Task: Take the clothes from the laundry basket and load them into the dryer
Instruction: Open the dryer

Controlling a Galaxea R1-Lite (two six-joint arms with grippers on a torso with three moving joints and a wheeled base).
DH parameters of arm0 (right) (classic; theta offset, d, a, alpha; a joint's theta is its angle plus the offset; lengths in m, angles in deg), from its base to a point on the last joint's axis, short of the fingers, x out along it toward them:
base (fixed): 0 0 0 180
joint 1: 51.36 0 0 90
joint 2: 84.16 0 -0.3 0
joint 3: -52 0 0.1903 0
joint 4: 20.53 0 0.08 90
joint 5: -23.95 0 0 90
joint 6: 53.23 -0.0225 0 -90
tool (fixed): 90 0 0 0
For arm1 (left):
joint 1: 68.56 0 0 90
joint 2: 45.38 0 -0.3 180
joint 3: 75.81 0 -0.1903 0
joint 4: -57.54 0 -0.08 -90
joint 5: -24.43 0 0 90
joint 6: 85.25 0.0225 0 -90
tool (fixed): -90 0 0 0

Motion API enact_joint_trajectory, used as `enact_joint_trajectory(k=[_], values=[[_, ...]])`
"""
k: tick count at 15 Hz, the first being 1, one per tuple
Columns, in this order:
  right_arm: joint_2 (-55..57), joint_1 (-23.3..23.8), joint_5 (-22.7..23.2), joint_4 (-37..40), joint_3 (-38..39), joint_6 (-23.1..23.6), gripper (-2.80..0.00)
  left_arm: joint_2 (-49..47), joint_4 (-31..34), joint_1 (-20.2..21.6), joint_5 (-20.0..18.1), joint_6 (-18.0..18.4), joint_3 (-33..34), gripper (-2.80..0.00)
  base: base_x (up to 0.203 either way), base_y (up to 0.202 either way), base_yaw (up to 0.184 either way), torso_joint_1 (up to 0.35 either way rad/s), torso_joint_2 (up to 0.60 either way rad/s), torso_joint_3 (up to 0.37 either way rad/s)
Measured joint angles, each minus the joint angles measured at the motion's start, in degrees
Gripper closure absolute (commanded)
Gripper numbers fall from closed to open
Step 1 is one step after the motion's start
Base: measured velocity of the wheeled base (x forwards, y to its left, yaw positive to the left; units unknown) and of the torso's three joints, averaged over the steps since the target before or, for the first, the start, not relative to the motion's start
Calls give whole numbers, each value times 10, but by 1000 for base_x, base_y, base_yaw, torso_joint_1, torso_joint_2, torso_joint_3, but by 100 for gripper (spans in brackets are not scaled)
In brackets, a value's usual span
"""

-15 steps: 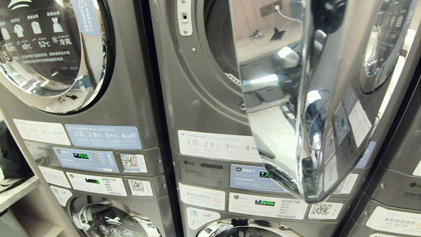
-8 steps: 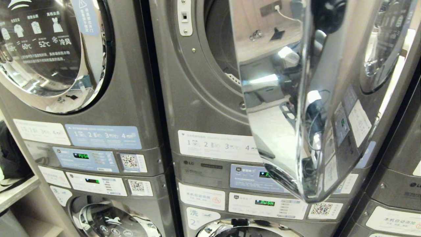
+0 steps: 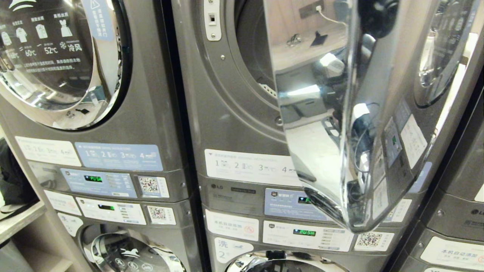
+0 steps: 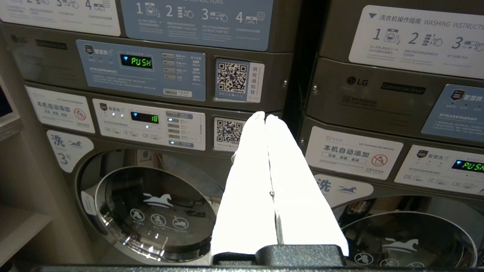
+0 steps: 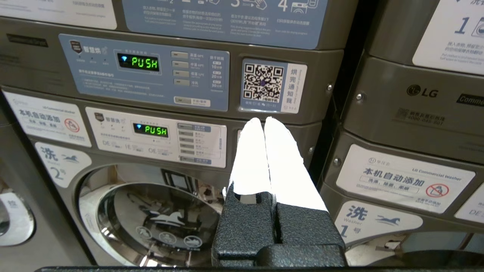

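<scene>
Room: you face a wall of stacked grey metal laundry machines, dryers above and washers below, covered in white and blue instruction stickers.
Dryer: the middle grey dryer with the round dark drum opening stands open; you see no clothes in the part of the drum that shows.
Door: its mirror-bright chrome round door is swung out toward you on the right side of the opening and hides much of it.
Neighbour: the left dryer's chrome-ringed glass door is closed.
Panels: green "PUSH" displays glow on the blue control panels.
Left gripper: your left gripper has its white fingers pressed together, holding nothing, and points at the control panels between the left and middle stacks, above a washer door.
Right gripper: your right gripper likewise has its white fingers pressed together and empty, aimed just below a QR code sticker.
Task's things: no laundry basket or clothes appear in any view.
Side: a dark bundle lies on a grey shelf at far left.
</scene>
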Motion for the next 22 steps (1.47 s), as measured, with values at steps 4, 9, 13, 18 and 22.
enact_joint_trajectory(k=[4,9,13,18,22], values=[[0,0,1,0,0,1,0,0,0,0,0,0,0,0,-191,0,1,-1,3,2],[0,0,1,0,0,0,0,0,0,0,0,-2,0,0,-193,0,1,3,1,2],[0,0,1,0,0,0,0,0,-1,0,0,-2,0,0,-36,0,0,6,0,-1],[0,0,1,0,0,-2,0,0,-1,0,0,-2,0,0,0,0,0,0,0,0],[0,0,2,0,0,-3,0,0,-1,0,0,-2,0,0,0,0,0,0,0,0]])
